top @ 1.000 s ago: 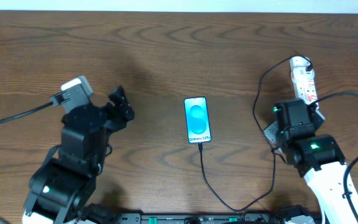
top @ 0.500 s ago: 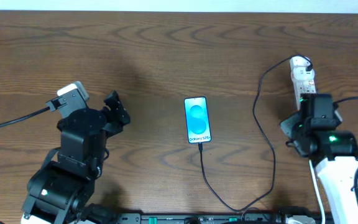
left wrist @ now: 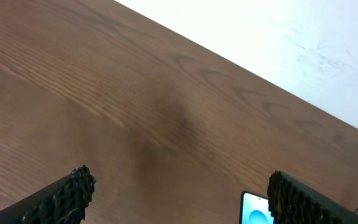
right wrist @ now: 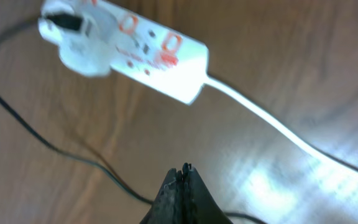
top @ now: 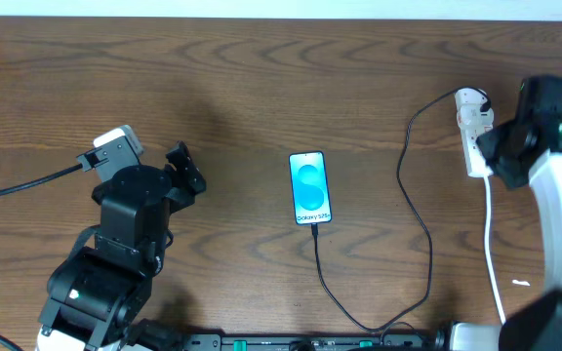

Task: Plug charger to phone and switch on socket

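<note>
The phone lies face up at mid-table, its cyan screen lit. The charger, a thin black cable, runs from the phone's near end, loops right and climbs to its white plug seated in the rounded end of the socket. The socket is a white strip with red markings at the far right. My right gripper is shut and empty, hovering above the table beside the socket. My left gripper is open and empty, well left of the phone.
The socket's white cord trails toward the table's near edge under my right arm. My left arm fills the near left corner. A white wall borders the table's far edge.
My right arm has swung from the near side of the socket out to its right and farther back, uncovering the white cord. The left arm has barely shifted.
</note>
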